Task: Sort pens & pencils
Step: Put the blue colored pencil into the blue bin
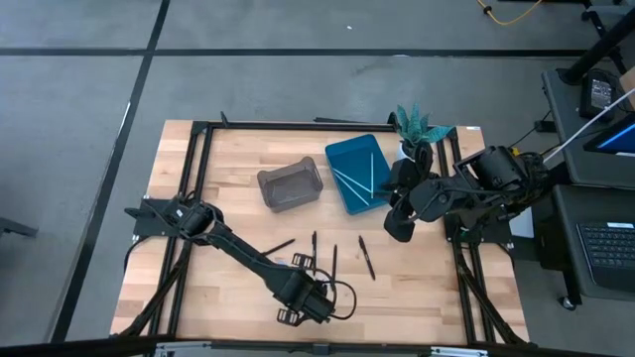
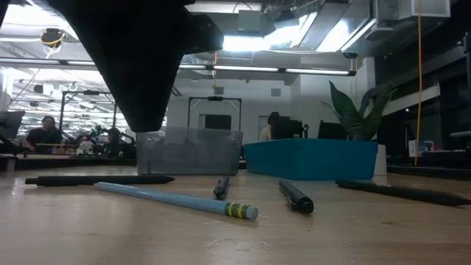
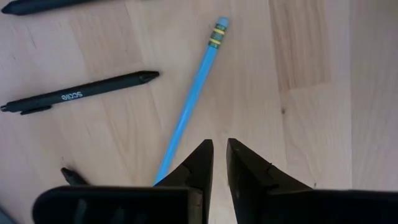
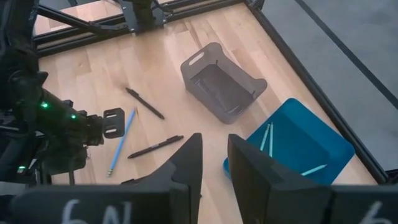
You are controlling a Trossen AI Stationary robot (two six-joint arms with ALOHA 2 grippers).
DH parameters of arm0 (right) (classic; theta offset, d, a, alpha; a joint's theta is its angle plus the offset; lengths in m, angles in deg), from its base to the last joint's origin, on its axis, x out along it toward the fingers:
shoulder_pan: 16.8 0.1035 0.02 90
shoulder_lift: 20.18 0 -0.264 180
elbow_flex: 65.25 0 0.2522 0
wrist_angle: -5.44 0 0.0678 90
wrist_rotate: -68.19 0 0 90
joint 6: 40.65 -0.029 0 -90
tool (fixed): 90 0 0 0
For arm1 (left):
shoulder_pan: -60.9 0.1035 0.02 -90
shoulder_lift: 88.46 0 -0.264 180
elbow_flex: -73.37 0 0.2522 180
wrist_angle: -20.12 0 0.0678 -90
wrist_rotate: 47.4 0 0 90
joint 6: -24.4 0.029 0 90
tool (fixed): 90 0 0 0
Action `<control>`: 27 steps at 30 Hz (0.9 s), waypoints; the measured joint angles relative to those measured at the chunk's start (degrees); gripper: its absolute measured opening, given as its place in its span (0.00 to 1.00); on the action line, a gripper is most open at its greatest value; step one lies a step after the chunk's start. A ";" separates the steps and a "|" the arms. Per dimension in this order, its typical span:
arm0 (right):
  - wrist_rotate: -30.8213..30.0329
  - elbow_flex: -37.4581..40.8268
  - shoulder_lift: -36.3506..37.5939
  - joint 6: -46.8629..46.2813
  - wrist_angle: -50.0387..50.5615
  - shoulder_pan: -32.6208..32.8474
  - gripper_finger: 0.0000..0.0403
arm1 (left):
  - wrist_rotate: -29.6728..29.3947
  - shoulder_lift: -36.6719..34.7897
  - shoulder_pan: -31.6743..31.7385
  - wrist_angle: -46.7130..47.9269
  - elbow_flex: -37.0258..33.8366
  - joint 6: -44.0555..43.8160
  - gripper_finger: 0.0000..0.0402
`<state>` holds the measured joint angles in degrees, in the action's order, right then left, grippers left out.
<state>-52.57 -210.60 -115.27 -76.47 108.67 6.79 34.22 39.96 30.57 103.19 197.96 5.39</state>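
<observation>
Wooden table (image 1: 228,288) with black frame. Teal bin (image 1: 342,188) far right of centre, light blue pencils (image 1: 363,171) lying inside it; grey bin (image 1: 290,185) just left of it, contents cannot tell. Green spiky plant (image 1: 415,125) at the far right corner beside the teal bin.

Right gripper (image 4: 214,163) hangs above the table near the teal bin's right edge, fingers a narrow gap apart, nothing between them. Left gripper (image 3: 219,163) low over the near centre of the table, fingers almost together with a thin slit, holding nothing; a light blue pencil (image 3: 189,103) with a banded eraser end lies on the wood just beside the finger tips, not gripped.

Black pens (image 1: 366,256) loose on the table mid-near, several scattered between the left gripper and the bins; one printed black pen (image 3: 79,92) lies near the blue pencil, apart from it.
</observation>
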 joint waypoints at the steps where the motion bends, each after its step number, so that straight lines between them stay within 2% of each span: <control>1: 0.04 0.00 0.00 0.00 0.00 0.00 0.19 | -0.01 0.00 0.15 0.00 0.00 -0.21 0.10; 5: 0.48 0.00 0.00 0.00 0.00 0.00 0.19 | -0.02 0.00 0.59 0.00 0.00 -0.13 0.12; 19: 0.50 0.00 0.00 -0.06 0.02 0.02 0.19 | -0.01 0.02 0.10 0.91 0.00 1.54 0.30; 27: 2.51 0.02 0.00 -1.29 0.02 0.02 0.19 | 0.00 0.04 -0.60 0.89 -0.48 11.00 0.31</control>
<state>-50.06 -210.58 -115.27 -77.75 108.69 6.81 34.22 40.01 29.97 104.09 197.48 16.39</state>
